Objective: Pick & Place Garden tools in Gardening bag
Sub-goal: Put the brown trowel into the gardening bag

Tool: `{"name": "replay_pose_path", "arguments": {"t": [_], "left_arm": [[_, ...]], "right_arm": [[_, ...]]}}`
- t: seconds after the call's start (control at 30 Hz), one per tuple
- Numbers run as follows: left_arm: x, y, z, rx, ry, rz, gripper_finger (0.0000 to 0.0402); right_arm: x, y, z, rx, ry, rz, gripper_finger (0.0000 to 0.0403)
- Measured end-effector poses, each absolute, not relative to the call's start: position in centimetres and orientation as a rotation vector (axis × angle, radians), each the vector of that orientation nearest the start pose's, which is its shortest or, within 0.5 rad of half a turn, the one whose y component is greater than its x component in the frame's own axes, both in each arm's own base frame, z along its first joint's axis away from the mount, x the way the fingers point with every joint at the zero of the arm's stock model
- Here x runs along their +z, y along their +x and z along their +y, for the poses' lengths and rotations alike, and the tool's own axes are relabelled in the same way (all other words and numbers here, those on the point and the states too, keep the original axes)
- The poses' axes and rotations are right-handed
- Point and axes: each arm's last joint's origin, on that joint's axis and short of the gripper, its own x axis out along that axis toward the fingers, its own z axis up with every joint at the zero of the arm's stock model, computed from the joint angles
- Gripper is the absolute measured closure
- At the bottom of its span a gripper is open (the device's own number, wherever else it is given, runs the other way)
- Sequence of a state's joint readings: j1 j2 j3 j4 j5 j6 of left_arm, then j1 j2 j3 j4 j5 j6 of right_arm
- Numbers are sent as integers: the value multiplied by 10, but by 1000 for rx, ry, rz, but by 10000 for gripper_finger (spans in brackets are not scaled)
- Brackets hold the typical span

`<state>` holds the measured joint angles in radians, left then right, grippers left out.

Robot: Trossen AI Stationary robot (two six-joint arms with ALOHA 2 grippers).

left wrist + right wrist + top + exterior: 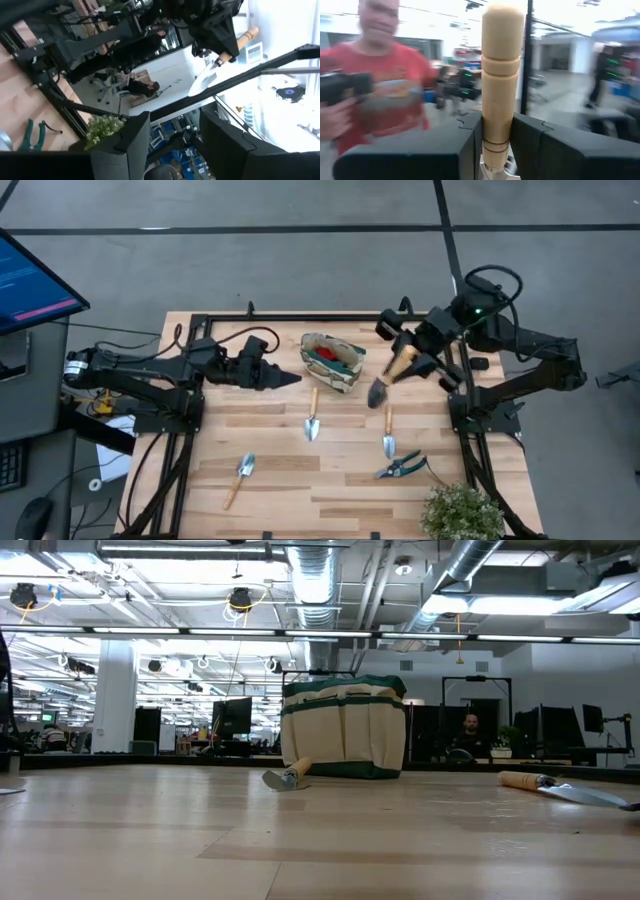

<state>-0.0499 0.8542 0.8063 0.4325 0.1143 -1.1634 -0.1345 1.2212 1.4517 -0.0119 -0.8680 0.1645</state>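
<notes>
The beige bag with green trim [333, 362] stands upright at the table's far middle, with something red [322, 354] inside it; it also shows in the low view [345, 728]. My right gripper [412, 362] is shut on a wooden-handled trowel [393, 376] in the air just right of the bag. My left gripper [288, 377] hovers left of the bag, open and empty. Three more trowels [312, 418] [388, 436] [240, 475] and the green-handled shears [400, 468] lie flat on the table. My right gripper pinches the trowel's wooden handle [495, 131] between its two fingers [470, 145], near the end that joins the blade. The fingers lie across the handle. The trowel is lifted clear of the table and tilted, its blade [380, 393] toward the near left and its free handle end [503, 20] beyond the fingers.
A green leafy plant [462, 515] stands at the table's near right corner. A black frame [300, 317] runs along the table's far edge. A monitor [30, 280] stands off the table's left. A person in a red shirt [385, 100] shows beyond the table.
</notes>
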Motion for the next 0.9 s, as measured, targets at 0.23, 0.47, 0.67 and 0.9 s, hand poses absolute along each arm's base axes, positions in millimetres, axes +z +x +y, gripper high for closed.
{"name": "replay_pose_path", "arguments": {"t": [0.23, 0.47, 0.67, 0.9], "left_arm": [[402, 156, 2, -342, -1076, -389, 241], [414, 127, 12, -304, -994, -524, 243], [417, 117, 15, -256, -923, -582, 243], [417, 116, 17, -212, -904, -607, 243]], "right_arm": [[451, 246, -31, 319, 72, 153, 337], [412, 244, -37, 131, 44, 292, 334], [361, 285, -48, -175, 154, 232, 335], [330, 348, -24, -374, 202, 193, 333]]}}
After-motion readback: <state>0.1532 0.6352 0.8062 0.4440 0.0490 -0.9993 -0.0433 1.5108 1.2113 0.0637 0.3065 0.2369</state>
